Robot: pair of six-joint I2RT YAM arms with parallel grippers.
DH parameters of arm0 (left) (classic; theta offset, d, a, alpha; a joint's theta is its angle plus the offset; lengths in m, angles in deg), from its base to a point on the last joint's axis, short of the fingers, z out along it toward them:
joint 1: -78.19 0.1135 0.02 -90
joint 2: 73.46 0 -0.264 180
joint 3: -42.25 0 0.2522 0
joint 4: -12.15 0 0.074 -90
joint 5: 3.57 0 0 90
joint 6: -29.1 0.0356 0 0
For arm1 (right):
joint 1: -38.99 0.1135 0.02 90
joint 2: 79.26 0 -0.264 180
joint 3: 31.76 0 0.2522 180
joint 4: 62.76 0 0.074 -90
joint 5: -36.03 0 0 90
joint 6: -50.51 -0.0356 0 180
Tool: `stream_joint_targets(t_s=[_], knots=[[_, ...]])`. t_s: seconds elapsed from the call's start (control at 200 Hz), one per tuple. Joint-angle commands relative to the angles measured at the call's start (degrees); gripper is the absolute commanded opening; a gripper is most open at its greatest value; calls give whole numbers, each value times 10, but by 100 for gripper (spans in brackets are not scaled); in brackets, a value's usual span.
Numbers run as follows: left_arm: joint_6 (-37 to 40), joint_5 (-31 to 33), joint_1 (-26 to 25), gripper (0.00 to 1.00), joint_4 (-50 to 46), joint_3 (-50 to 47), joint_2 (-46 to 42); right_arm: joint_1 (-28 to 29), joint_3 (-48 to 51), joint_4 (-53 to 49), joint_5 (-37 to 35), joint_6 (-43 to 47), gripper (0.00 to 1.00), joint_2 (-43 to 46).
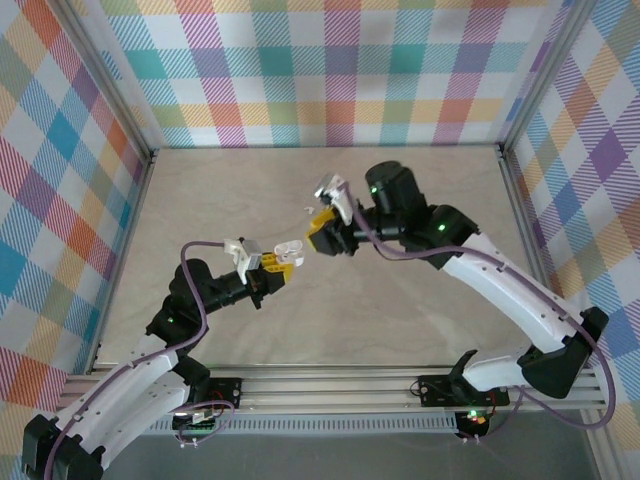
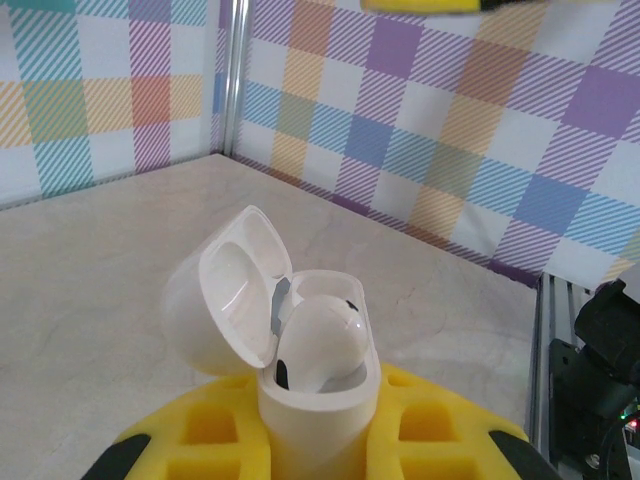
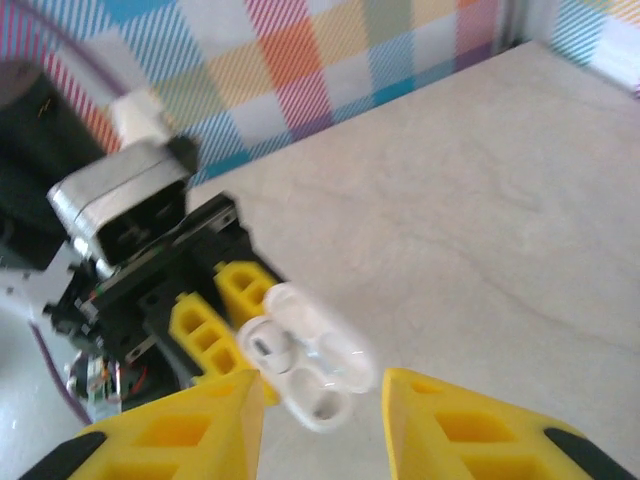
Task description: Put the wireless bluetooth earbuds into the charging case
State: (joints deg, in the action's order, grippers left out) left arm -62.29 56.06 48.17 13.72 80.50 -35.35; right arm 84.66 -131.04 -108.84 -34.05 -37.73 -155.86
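Note:
The white charging case [image 2: 315, 400] stands upright with its lid [image 2: 235, 290] flipped open to the left. My left gripper [image 2: 315, 435] is shut on its lower body between yellow fingers [image 2: 450, 430]. One white earbud [image 2: 320, 340] sits in the case, its rounded head sticking up out of the opening. In the right wrist view the case [image 3: 315, 360] shows that earbud [image 3: 265, 345] in one slot and a bare slot [image 3: 325, 402] beside it. My right gripper [image 3: 322, 388] hovers just over the case, open, with nothing between its fingers. From above, the two grippers [image 1: 280, 262] [image 1: 320, 238] meet mid-table.
A tiny pale object [image 1: 305, 208] lies on the beige table [image 1: 420, 310] just beyond the right gripper, too small to identify. Checked fabric walls [image 1: 330, 70] and aluminium rails [image 1: 520, 200] enclose the table on three sides.

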Motion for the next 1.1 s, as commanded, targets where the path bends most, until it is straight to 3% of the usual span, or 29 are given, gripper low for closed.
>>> stream_joint_targets(t_s=[0.0, 0.09, 0.3, 0.655, 1.095], knots=[[13, 4, -2, 0, 12, -6, -16, -18, -23, -7, 28, -68, 37, -18], [13, 10, -2, 0, 1, -8, -28, -20, -31, -9, 24, -79, 37, -39], [10, 32, -2, 0, -20, -16, -47, -41, -94, -80, -99, -132, 45, -147], [29, 68, -2, 0, -119, 0, -60, -77, -212, -79, -75, -194, 48, -383], [16, 106, 2, 0, -84, -16, -5, -88, -435, -143, -138, -177, 50, -610]])
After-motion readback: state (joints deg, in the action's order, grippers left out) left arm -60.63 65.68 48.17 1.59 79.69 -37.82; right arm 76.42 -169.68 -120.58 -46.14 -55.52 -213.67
